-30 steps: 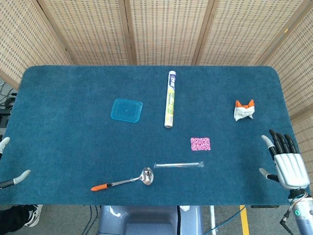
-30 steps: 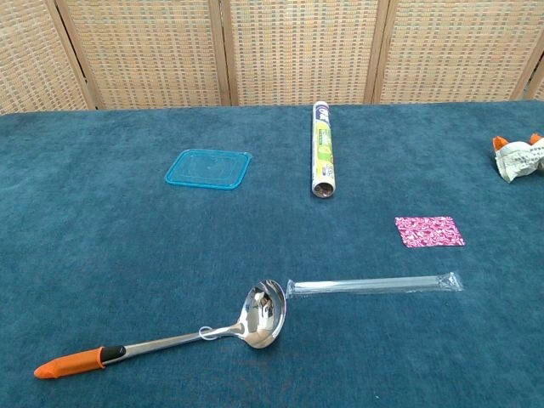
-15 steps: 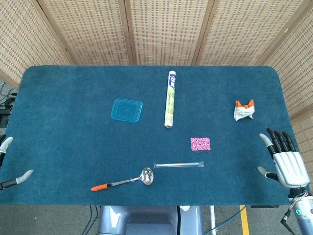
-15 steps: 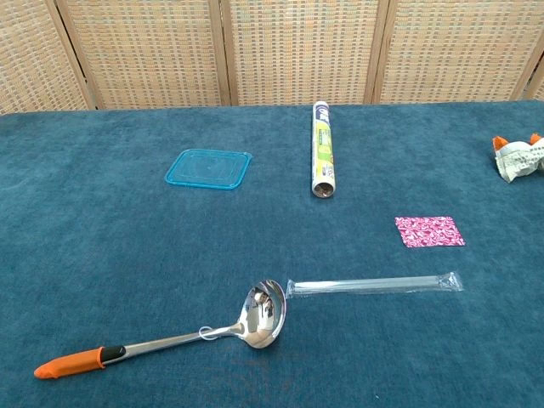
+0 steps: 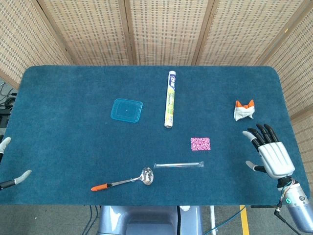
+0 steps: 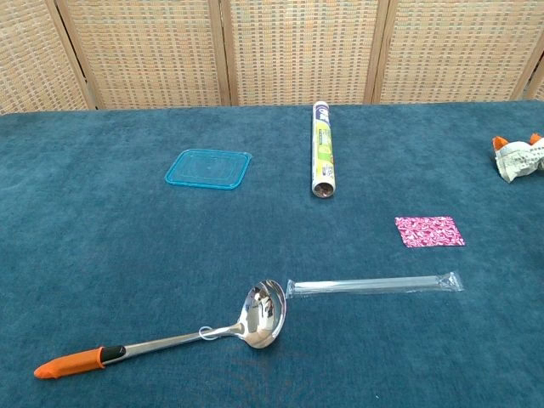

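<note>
A blue lid [image 5: 126,110], foil roll [image 5: 170,98], ladle [image 5: 124,181] and wrapped straw [image 5: 178,165] lie on the blue table [image 5: 63,137].

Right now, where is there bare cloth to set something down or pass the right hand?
Free: the left side, left of the blue lid and ladle; also between the crumpled packet and roll. Crowded: around the pink card and wrapped straw. The right hand hovers open.

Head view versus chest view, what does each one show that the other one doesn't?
Only the head view shows the open right robot hand, the left robot hand's fingertips and the table's far corners. The chest view alone shows nothing extra, only closer detail. Both show the steel ladle with orange handle, the clear wrapped straw, the pink patterned card and the blue square lid.
</note>
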You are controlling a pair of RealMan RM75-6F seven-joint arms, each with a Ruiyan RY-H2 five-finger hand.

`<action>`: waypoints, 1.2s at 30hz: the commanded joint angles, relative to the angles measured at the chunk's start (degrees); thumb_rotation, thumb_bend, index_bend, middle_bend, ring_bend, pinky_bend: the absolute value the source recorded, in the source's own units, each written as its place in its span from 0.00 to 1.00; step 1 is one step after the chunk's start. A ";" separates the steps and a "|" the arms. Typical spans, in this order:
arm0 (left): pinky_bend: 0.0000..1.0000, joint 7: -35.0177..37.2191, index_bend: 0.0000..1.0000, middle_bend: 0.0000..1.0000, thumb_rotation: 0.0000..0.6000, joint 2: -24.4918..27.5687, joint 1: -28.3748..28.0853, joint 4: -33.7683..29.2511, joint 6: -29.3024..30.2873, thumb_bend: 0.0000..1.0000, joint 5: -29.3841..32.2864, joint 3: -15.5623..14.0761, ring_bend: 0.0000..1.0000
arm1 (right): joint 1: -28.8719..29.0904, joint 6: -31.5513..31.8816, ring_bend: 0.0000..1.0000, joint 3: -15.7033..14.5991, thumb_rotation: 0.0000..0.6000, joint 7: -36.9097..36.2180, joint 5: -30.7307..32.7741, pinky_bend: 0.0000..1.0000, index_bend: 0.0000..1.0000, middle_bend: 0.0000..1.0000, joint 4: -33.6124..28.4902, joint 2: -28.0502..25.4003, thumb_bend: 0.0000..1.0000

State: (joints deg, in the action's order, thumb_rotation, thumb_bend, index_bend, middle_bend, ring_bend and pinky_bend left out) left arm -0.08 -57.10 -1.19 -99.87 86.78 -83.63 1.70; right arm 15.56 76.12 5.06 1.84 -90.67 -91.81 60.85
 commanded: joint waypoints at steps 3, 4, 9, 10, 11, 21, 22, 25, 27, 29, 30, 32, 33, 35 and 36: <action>0.00 0.16 0.02 0.00 0.33 0.15 0.13 -0.07 0.18 0.00 -0.01 0.03 0.00 | 3.28 -4.67 0.00 0.09 1.00 -1.18 -0.47 0.00 0.19 0.21 -0.13 -0.25 0.19; 0.00 0.19 0.02 0.00 0.34 0.20 0.17 -0.07 0.23 0.00 -0.02 0.03 0.00 | 4.14 -6.01 0.00 0.09 1.00 -1.52 -0.48 0.00 0.19 0.21 -0.20 -0.40 0.19; 0.00 0.33 0.02 0.00 0.34 0.16 -0.03 0.09 -0.22 0.00 0.02 0.05 0.00 | 7.70 -11.50 0.00 -0.09 1.00 -2.64 -0.50 0.00 0.19 0.19 -0.30 -0.69 0.19; 0.00 0.33 0.02 0.00 0.34 0.16 -0.10 0.11 -0.34 0.00 0.02 0.07 0.00 | 8.29 -12.39 0.00 -0.14 1.00 -2.77 -0.48 0.00 0.19 0.18 -0.26 -0.66 0.19; 0.00 0.29 0.02 0.00 0.34 0.15 -0.29 0.18 -0.53 0.00 0.01 0.17 0.00 | 9.47 -14.17 0.00 -0.20 1.00 -2.84 -0.54 0.00 0.19 0.18 0.00 -0.41 0.19; 0.00 0.04 0.02 0.00 0.34 1.07 -1.65 -0.03 -1.32 0.00 0.10 1.35 0.00 | 15.91 -23.98 0.00 -0.94 1.00 -2.34 0.03 0.00 0.19 0.16 1.92 0.91 0.19; 0.00 0.05 0.02 0.00 0.34 1.16 -1.81 -0.10 -1.48 0.00 0.12 1.43 0.00 | 16.40 -24.72 0.00 -1.01 1.00 -2.27 0.20 0.00 0.19 0.16 2.17 1.10 0.19; 0.00 -0.01 0.02 0.00 0.34 1.44 -2.45 -0.24 -2.24 0.00 0.39 1.77 0.00 | 18.07 -26.95 0.00 -1.28 1.00 -1.71 0.37 0.00 0.19 0.16 3.36 2.17 0.19; 0.00 -0.12 0.02 0.00 0.34 1.58 -2.84 -0.34 -2.77 0.00 0.73 1.98 0.00 | 19.00 -27.97 0.00 -1.58 1.00 -1.26 0.17 0.00 0.19 0.16 3.92 2.93 0.19; 0.00 -0.37 0.02 0.00 0.34 1.68 -3.14 -0.51 -3.18 0.00 1.04 2.14 0.00 | 19.75 -28.85 0.00 -1.88 1.00 -1.14 0.03 0.00 0.19 0.16 4.34 3.56 0.20; 0.00 -0.53 0.02 0.00 0.34 1.74 -3.29 -0.71 -3.42 0.00 1.19 2.18 0.00 | 20.16 -29.31 0.00 -2.06 1.00 -1.06 -0.13 0.00 0.19 0.16 4.62 3.93 0.20; 0.00 -0.82 0.02 0.00 0.34 1.89 -3.69 -1.20 -3.94 0.00 1.21 2.23 0.00 | 21.23 -30.47 0.00 -2.54 1.00 -0.70 -0.71 0.00 0.19 0.16 5.50 4.90 0.20; 0.00 -1.02 0.02 0.00 0.34 1.93 -3.83 -1.36 -4.07 0.00 1.19 2.25 0.00 | 21.73 -30.94 0.00 -2.77 1.00 -0.50 -0.96 0.00 0.19 0.16 6.01 5.36 0.20; 0.00 -1.30 0.02 0.00 0.34 1.91 -4.05 -1.60 -4.21 0.00 1.24 2.33 0.00 | 22.54 -31.61 0.00 -3.15 1.00 -0.21 -1.36 0.00 0.19 0.16 6.87 6.20 0.21; 0.00 -1.42 0.02 0.00 0.34 1.91 -4.13 -1.67 -4.30 0.00 1.32 2.36 0.00 | 22.89 -31.97 0.00 -3.30 1.00 -0.15 -1.44 0.00 0.20 0.16 7.25 6.58 0.21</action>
State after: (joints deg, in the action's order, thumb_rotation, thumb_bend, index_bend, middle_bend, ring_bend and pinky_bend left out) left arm -1.49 -55.19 -5.30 -101.51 82.51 -82.32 4.04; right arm 38.08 44.56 2.04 1.47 -91.84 -84.95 66.99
